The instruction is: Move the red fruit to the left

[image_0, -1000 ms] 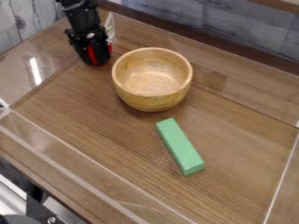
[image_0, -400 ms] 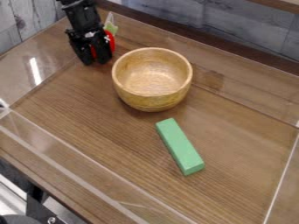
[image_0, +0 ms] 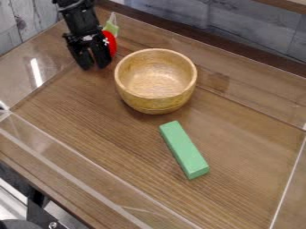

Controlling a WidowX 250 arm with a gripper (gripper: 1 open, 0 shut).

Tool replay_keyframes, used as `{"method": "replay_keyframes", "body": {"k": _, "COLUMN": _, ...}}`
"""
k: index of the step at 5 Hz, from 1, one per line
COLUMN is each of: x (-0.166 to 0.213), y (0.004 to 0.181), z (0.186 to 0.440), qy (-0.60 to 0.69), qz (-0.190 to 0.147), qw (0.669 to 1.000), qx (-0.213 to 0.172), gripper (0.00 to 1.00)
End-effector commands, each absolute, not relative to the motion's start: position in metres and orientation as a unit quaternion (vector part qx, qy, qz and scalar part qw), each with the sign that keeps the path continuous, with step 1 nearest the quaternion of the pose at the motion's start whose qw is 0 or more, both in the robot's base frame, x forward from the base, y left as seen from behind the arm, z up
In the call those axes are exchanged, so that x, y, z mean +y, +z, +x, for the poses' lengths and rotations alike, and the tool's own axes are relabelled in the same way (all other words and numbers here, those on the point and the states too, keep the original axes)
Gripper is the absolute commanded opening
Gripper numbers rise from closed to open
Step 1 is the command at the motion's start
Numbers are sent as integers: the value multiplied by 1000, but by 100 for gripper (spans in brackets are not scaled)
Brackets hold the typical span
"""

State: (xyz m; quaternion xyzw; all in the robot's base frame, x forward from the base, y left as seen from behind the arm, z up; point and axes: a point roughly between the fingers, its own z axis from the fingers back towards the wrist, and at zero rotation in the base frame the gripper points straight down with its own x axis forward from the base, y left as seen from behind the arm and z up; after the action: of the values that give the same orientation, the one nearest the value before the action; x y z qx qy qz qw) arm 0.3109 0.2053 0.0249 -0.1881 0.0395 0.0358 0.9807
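The red fruit (image_0: 109,39) is a small bright-red toy with a bit of green on top. It rests on the wooden table at the far left, mostly hidden behind my black gripper (image_0: 91,55). The gripper points down over that spot with its fingers spread open, and the fruit shows just to the right of them. I cannot tell whether a finger still touches the fruit.
A round wooden bowl (image_0: 156,79) stands just right of the gripper. A flat green rectangular block (image_0: 184,149) lies nearer the front. Clear plastic walls (image_0: 36,134) border the wooden table (image_0: 84,116) on all sides.
The gripper was shut on the red fruit a second ago; its fingers have since opened and it has shifted slightly left, leaving the fruit showing on its right side.
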Motion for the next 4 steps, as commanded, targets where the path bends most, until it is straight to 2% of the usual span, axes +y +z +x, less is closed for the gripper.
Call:
{"method": "replay_keyframes", "body": {"k": 1, "x": 235, "y": 60, "z": 290, "qy": 105, "qz": -168, "qw": 980, "qx": 10, "gripper": 100}}
{"method": "replay_keyframes", "body": {"k": 3, "x": 235, "y": 82, "z": 301, "qy": 87, "qz": -163, "qw": 983, "qx": 5, "gripper": 100}}
{"method": "replay_keyframes", "body": {"k": 4, "x": 228, "y": 88, "z": 298, "qy": 98, "qz": -160, "qw": 982, "qx": 0, "gripper": 100}}
